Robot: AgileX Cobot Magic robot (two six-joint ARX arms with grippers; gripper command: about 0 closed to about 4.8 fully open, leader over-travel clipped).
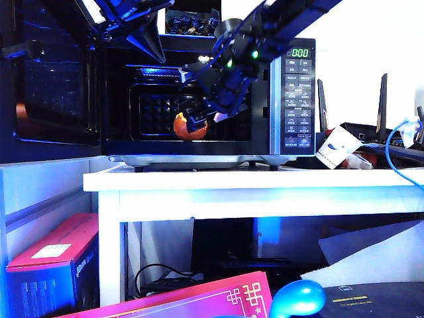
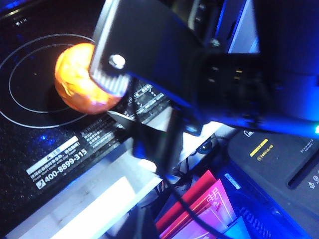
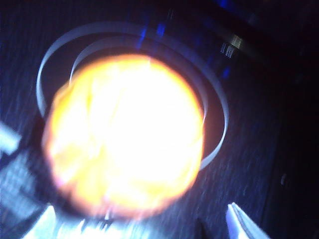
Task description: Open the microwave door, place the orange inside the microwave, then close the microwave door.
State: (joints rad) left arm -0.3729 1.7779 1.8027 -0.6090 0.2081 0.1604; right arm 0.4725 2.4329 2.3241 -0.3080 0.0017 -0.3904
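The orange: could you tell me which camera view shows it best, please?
The left wrist view: the orange is sharp on the microwave floor, only partly covered by the right gripper. The exterior view shows it small behind that gripper; the right wrist view shows an overexposed blur.

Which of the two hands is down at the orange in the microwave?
The right hand, open, fingers either side of the orange; the left hand hangs above, near the microwave's top edge.

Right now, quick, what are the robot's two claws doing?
Right gripper: open, at the orange inside the microwave, not gripping it.
Left gripper: up near the microwave's top edge; open or closed, empty or holding something, cannot be told.
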